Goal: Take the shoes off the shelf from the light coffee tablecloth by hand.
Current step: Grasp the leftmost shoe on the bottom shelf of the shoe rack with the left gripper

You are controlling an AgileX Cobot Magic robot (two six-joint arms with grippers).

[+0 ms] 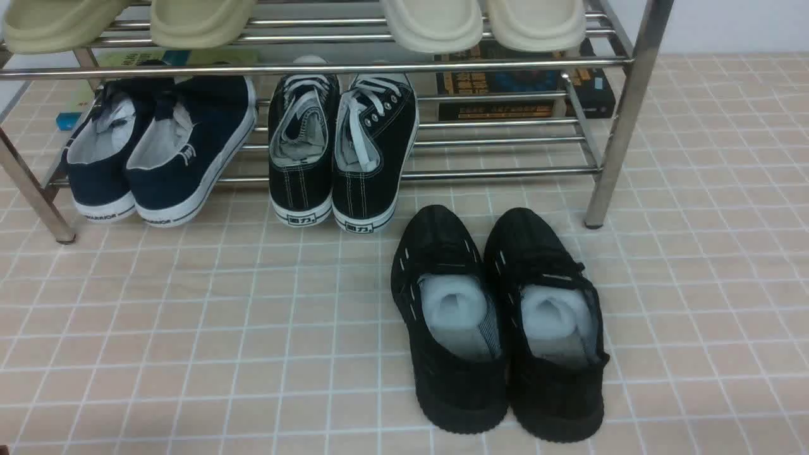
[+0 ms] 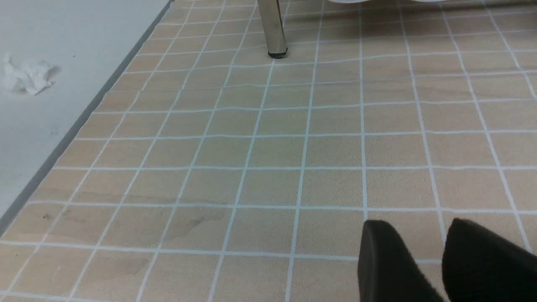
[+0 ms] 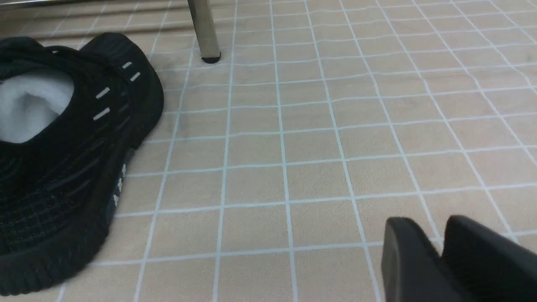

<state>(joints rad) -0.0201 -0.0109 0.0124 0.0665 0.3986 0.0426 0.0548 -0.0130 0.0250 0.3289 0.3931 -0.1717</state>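
Only the front view showed the shoes [image 1: 158, 151]: they stood on the lower tier of the shelf [image 1: 622, 120], at its left end, just beside black lace-up sneakers [image 1: 341, 151]. No arm appeared there. The left wrist view showed the left gripper [image 2: 442, 251] over bare light coffee tablecloth [image 2: 251, 151], with a thin gap at the tips; I cannot tell if it was closed. In the right wrist view the right gripper [image 3: 440, 247] had its jaws part open and empty, near a black knit shoe [image 3: 63, 159].
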